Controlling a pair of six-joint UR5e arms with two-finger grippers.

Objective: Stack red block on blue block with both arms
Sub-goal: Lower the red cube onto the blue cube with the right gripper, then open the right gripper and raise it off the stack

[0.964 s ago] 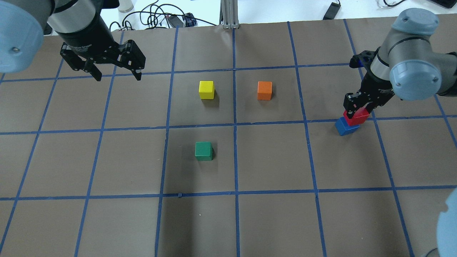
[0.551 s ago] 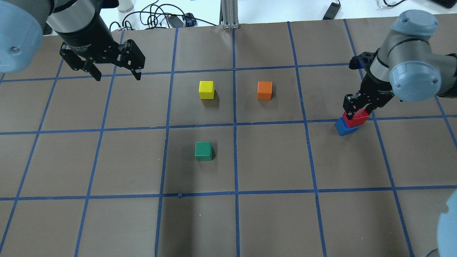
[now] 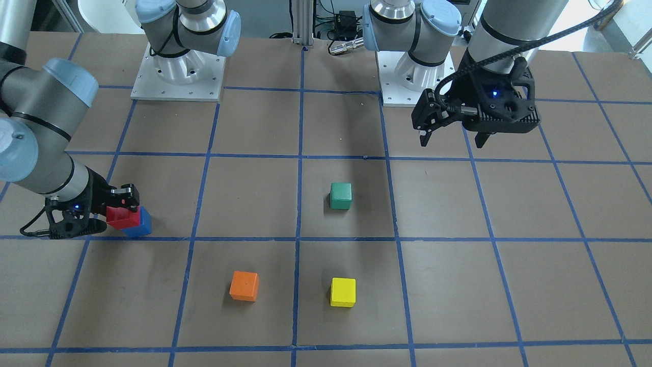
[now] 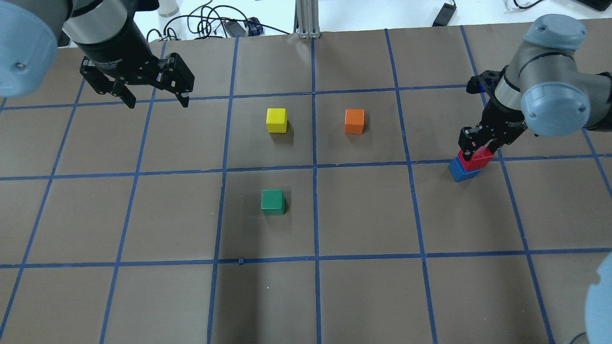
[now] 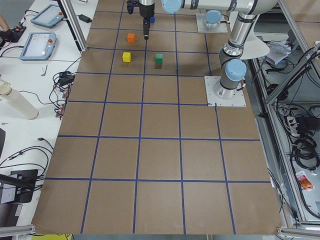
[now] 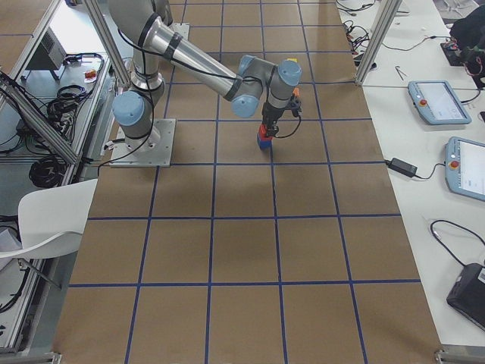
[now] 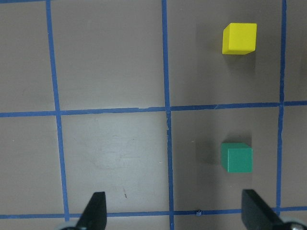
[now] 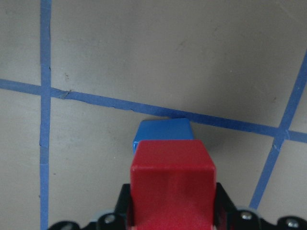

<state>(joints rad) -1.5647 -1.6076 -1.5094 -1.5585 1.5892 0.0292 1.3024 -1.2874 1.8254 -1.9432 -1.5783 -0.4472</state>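
The right arm (image 4: 550, 100) has its jaws clamped on the red block (image 4: 476, 160), which sits over the blue block (image 4: 460, 172) on the table (image 4: 363, 215), offset; whether the 2 touch is unclear; the left arm (image 4: 103, 36) hangs well apart, jaws spread wide, holding nothing.

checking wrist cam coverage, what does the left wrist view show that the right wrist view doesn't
Only the left wrist view: the yellow block and the green block, lying apart on the table, seen between the wide-open fingertips of the left gripper, which holds nothing.

Only the right wrist view: the red block clamped in the right gripper, with the blue block partly hidden beneath it; whether they touch cannot be told here.

Both: the brown table crossed by blue tape lines.
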